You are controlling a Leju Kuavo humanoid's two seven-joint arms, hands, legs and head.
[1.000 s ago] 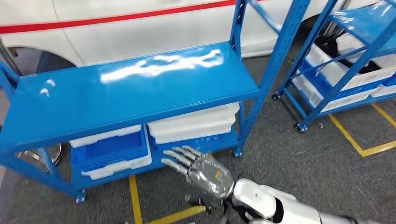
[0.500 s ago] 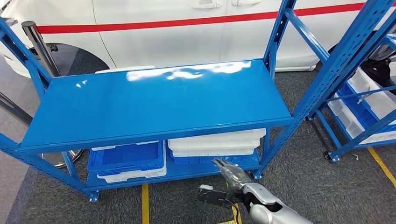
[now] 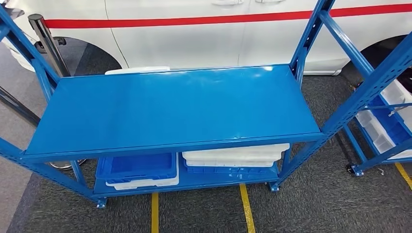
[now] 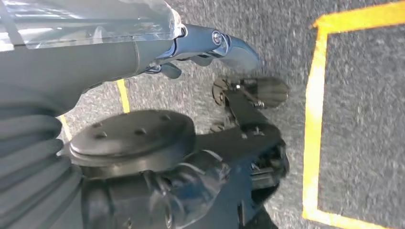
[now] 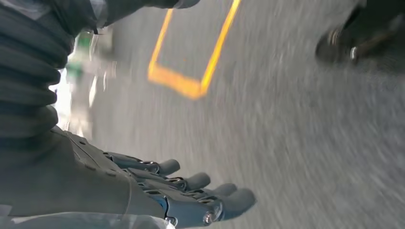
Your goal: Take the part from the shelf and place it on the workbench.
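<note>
Head view: blue shelf (image 3: pixel 170 109) top bare, white trays (image 3: pixel 235 154) and blue bins (image 3: pixel 136 168) below, no part identifiable; left hand (image 4: pixel 210 45) and right hand (image 5: pixel 176 193) hang empty, fingers extended, so approach step, next locate part.

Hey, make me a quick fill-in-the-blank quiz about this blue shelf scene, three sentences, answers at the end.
1. The stack of white trays sits on the shelf's ____ level.
2. The stripe along the white car behind the shelf is ____.
3. The floor lines in front of the shelf are ____.

Missing words: bottom; red; yellow
</note>
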